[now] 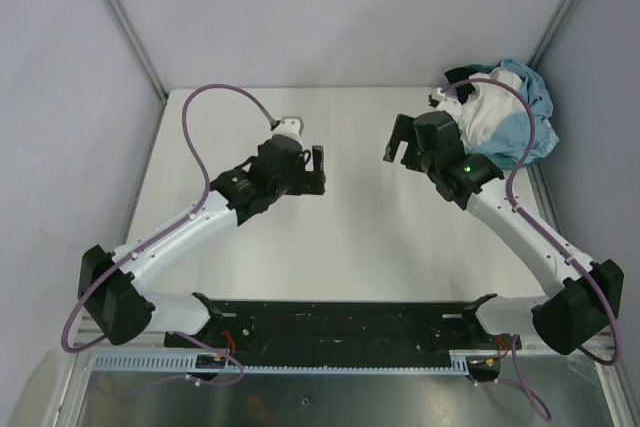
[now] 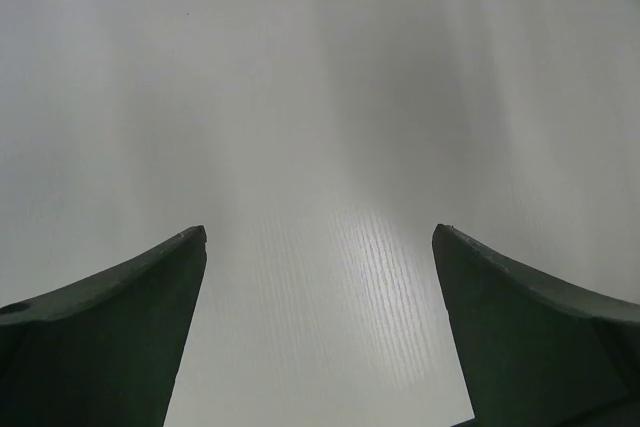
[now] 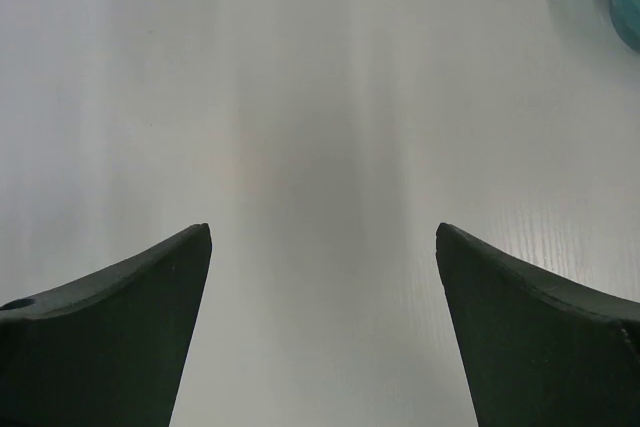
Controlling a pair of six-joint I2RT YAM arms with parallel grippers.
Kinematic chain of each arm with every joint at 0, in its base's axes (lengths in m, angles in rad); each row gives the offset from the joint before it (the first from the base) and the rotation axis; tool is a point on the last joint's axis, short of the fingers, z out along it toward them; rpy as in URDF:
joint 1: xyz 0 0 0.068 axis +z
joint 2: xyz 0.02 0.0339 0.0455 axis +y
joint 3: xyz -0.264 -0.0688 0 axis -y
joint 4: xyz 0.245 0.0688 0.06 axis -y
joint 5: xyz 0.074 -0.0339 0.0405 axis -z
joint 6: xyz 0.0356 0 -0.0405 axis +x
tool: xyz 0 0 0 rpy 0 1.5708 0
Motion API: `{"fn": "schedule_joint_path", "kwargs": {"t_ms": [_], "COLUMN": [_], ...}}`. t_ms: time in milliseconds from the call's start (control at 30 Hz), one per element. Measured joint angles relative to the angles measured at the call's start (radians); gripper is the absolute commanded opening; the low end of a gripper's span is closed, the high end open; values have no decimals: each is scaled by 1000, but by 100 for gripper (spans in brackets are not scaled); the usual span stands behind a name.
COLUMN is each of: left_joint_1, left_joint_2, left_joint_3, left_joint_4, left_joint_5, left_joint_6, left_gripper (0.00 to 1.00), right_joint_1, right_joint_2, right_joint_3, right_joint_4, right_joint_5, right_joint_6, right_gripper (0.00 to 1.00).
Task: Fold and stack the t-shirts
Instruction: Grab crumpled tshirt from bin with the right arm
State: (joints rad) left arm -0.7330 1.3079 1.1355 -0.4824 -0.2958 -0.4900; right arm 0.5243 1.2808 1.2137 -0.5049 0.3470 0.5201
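Fingers [image 2: 100,337] of the left gripper [image 2: 320,237] fill the bottom of its wrist view. They are spread wide over bare table [image 2: 320,97], with nothing between them. Same for the right gripper [image 3: 322,232]: jaws wide apart, empty.

Subject: t-shirts [image 1: 497,112], 1 crumpled heap at the far right corner of the table. White cloth lies on top, with light blue cloth bunched around and behind it. Shirt count not readable from the heap.

The right arm [image 1: 520,222] crosses just in front of the pile, and its gripper points away toward table centre. The left gripper sits left of centre, well apart from the heap.

Handling (judged): light, limp, not fragile. Layers will likely drag along together.

Best hold: pinch a free edge of the top white shirt, hem or shoulder. Lift it clear, then spread it flat at centre using 2 corners.
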Motion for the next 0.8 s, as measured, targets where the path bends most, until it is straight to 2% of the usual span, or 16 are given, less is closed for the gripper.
{"fn": "schedule_joint_path", "kwargs": {"t_ms": [367, 533, 800], "left_joint_1": [5, 16, 32], "left_joint_2": [-26, -44, -62], "left_joint_3": [0, 0, -17], "left_joint_4": [0, 0, 0], "left_joint_5": [14, 43, 94], "left_joint_6": [7, 21, 21], "left_gripper": [99, 99, 99], "right_joint_1": [-43, -175, -475], "right_joint_2": [3, 59, 246], "right_joint_3": [0, 20, 147], "right_joint_4": [11, 28, 38], "right_joint_5": [4, -9, -22], "right_joint_6": [0, -4, -26], "right_gripper": [99, 99, 99]}}
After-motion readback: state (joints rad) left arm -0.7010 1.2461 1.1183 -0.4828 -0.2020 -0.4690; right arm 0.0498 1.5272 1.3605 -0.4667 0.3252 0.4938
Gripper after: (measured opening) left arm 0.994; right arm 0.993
